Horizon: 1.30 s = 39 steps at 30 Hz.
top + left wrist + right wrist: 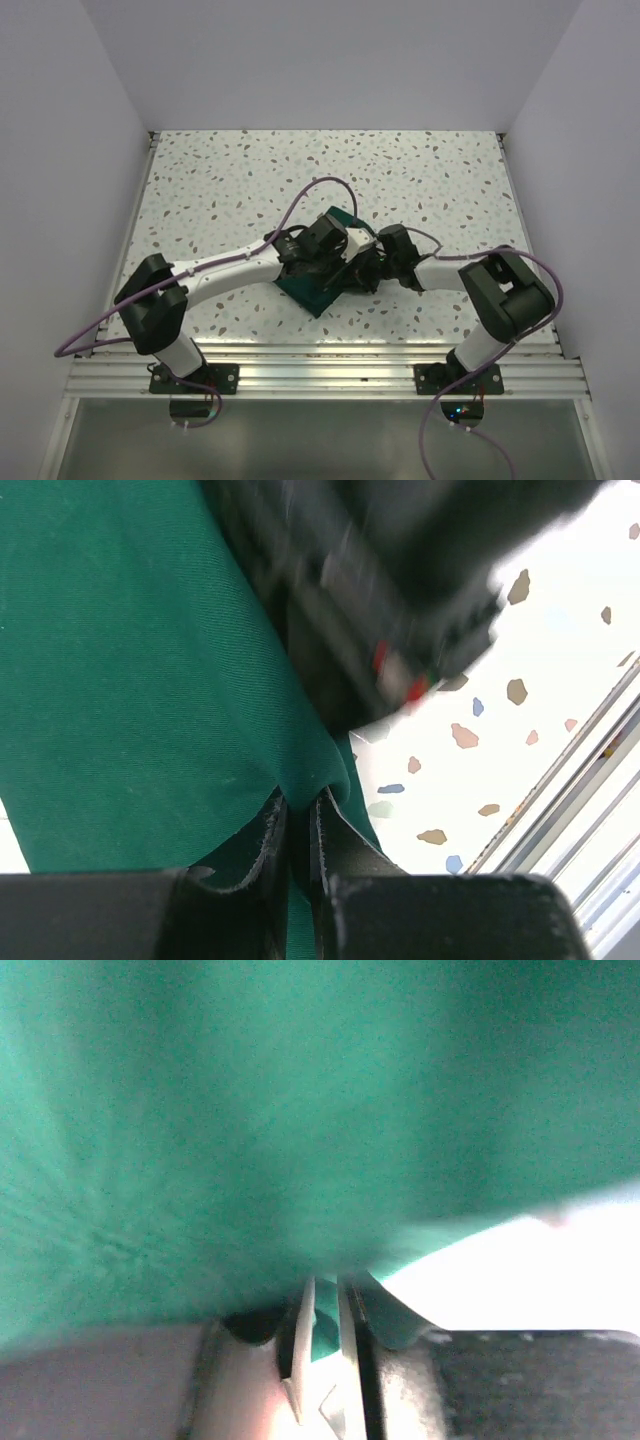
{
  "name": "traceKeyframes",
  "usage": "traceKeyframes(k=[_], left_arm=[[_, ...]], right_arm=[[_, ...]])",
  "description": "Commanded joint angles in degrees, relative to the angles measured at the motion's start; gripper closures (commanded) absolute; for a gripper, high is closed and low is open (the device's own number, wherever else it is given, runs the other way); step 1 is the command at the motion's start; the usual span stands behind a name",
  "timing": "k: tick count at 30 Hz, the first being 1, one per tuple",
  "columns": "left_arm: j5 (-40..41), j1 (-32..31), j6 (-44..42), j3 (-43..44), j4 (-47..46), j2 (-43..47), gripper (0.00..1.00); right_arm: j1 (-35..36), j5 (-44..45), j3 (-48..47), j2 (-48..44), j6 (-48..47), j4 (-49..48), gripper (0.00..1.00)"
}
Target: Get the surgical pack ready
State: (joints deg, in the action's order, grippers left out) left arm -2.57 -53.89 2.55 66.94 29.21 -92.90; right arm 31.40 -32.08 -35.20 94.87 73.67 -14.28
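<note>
The dark green drape point(316, 292) lies folded into a flat piece near the middle of the speckled table point(230, 180), a little toward the near side. Both arms meet over it and hide most of it from above. Only a near-left corner and a small far edge of the cloth show past them.

The left arm point(235, 270) reaches in from the near left. Its wrist view shows the left claw point(300, 802) drawn almost together, with a fold of the drape pinched between the two dark fingers point(268, 840). The cloth rises from that pinch and spreads across the left of that view. The blurred dark body of the other arm crosses the upper right, close to the cloth. Bare table and the metal rail point(320, 365) at the table's near edge show on the right.

The right arm point(440, 272) comes in from the near right, and its end sits just beside the left one on the cloth. In its own view, the right claw point(327, 1290) has only a narrow gap, and a sliver of green cloth shows through it. The drape lies right against the lens, out of focus, and covers nearly everything but a pale patch at the lower right.

No tray, scissors, forceps or gauze can be made out.
</note>
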Motion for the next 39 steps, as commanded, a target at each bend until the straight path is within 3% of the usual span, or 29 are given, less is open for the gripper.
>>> traceKeyframes(k=[1, 7, 11, 13, 17, 22, 32, 39], left_arm=[[-0.95, -0.87, 1.15, -1.71, -3.64, 2.99, 1.00], [-0.16, -0.87, 1.15, -4.18, -4.78, 3.60, 1.00], [-0.42, -0.87, 0.88, -5.24, -5.57, 4.31, 1.00], [-0.33, -0.87, 0.62, -5.76, -5.66, 4.66, 1.00], [-0.42, -0.87, 0.44, -6.55, -5.75, 5.01, 1.00], [-0.33, -0.87, 0.27, -6.99, -5.83, 4.84, 1.00], [-0.51, -0.87, -0.26, -7.35, -6.10, 4.57, 1.00], [-1.39, -0.87, -0.35, -7.17, -6.19, 4.40, 1.00]], right_arm=[[-5.28, 0.43, 1.71, -5.73, -4.04, 11.13, 0.78], [-12.67, 7.02, -5.22, -14.27, -18.29, 34.90, 0.61], [-14.60, 6.24, -8.04, -13.84, -19.09, 35.21, 0.50], [-15.31, 4.48, -8.30, -12.52, -17.51, 32.32, 0.41], [-16.45, 2.99, -7.78, -10.32, -14.35, 25.28, 0.35], [-17.07, -0.35, -9.18, -5.41, -11.97, 20.09, 0.32], [-17.16, 0.16, -11.64, -10.22, -8.54, 22.28, 0.32], [-17.07, 0.17, -13.76, -7.86, -9.33, 23.25, 0.33]])
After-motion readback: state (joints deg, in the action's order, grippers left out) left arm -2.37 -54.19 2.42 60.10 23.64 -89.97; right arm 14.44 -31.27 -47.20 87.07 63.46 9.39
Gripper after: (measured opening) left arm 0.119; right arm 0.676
